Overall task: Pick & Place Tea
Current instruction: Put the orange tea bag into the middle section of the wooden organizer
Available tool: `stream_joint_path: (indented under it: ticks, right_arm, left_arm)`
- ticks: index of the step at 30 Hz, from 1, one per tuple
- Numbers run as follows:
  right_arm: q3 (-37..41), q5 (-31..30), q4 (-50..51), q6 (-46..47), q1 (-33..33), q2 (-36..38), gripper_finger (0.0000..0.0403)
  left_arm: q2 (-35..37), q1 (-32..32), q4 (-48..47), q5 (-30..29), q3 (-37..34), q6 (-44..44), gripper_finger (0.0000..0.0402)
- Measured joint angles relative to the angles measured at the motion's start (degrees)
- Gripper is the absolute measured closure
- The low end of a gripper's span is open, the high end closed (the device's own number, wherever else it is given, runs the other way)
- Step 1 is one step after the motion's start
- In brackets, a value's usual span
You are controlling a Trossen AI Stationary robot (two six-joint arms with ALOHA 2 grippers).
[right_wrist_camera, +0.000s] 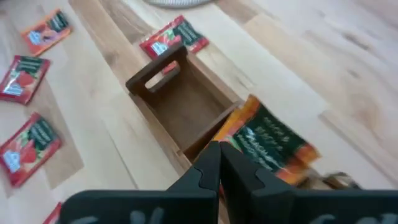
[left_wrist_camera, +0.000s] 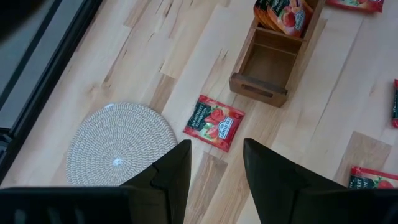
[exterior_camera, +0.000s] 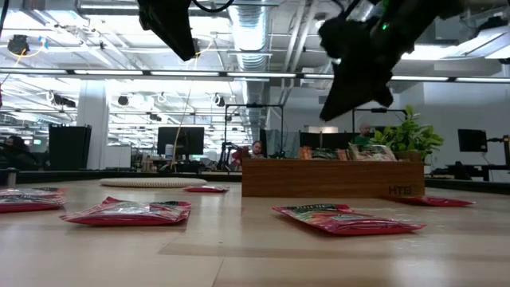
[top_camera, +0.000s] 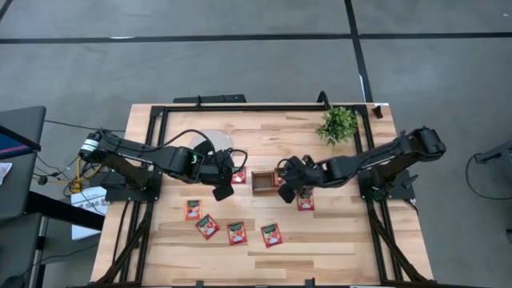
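Observation:
Several red tea sachets lie flat on the wooden table, among them a row near the front [top_camera: 237, 233] and one [top_camera: 306, 200] by my right arm. The brown wooden tray [top_camera: 262, 182] stands mid-table, with orange-green sachets [right_wrist_camera: 267, 142] upright in one compartment. My left gripper [left_wrist_camera: 214, 168] is open and empty, above the table. It is just short of a red sachet [left_wrist_camera: 213, 122] that lies between the round white disc [left_wrist_camera: 121, 143] and the tray [left_wrist_camera: 273, 56]. My right gripper [right_wrist_camera: 216, 163] is shut and empty, above the tray's long side [right_wrist_camera: 186, 140].
A small potted plant [top_camera: 338, 124] stands at the far right. A black frame [top_camera: 240, 106] runs round the tabletop. More red sachets lie to the tray's near-left side [right_wrist_camera: 28, 149]. In the low view, sachets [exterior_camera: 127, 211] lie in front of the tray [exterior_camera: 331, 177].

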State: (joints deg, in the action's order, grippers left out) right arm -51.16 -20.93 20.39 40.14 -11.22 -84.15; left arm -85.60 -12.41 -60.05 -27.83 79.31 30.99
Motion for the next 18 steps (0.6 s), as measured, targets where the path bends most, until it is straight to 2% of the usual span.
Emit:
stream_joint_path:
  ticks: [13, 18]
  right_arm:
    - [0.0, 1.1, 17.8, -2.7, -0.4, 18.9, 0.0402]
    - [0.6, -3.2, 24.0, -2.8, -1.9, 24.6, 0.0402]
  left_arm:
    - [0.0, 0.0, -2.2, 0.0, 0.0, -1.8, 0.0261]
    - [0.0, 0.0, -2.5, 0.4, 0.0, -1.8, 0.0261]
